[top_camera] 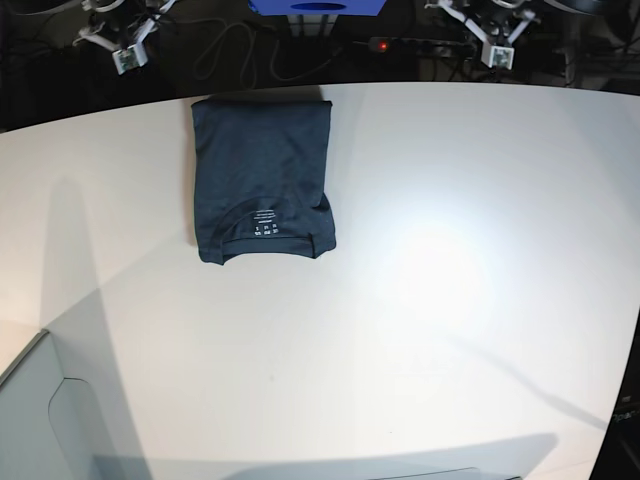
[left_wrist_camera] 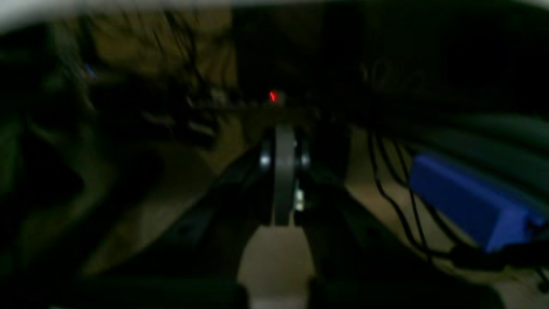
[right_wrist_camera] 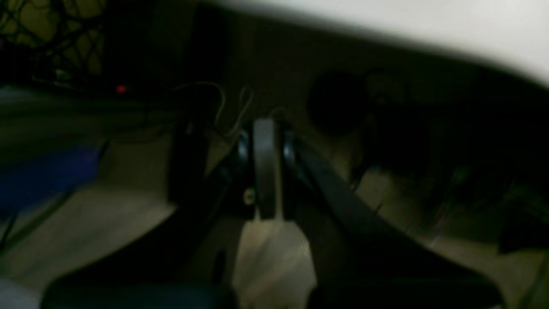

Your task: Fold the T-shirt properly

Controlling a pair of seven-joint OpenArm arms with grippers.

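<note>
So the T-shirt point(top_camera: 263, 180) sits in a neat rectangle near the far edge of the white table point(top_camera: 450, 300), left of the middle, its printed neck label facing up. Looks pretty much done to me. Both arms are still moving, off past the far edge; the left gripper point(left_wrist_camera: 284, 171) and right gripper point(right_wrist_camera: 265, 167) each have their jaws pressed together on nothing, presumably just keeping clear of the cloth.

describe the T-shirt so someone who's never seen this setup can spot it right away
Start with the big white table filling the base view. On its far left part, close to the back edge, lies the T-shirt, folded into a neat dark navy rectangle. It is the only soft item on the table, with a small white printed label showing near its front edge.
</note>
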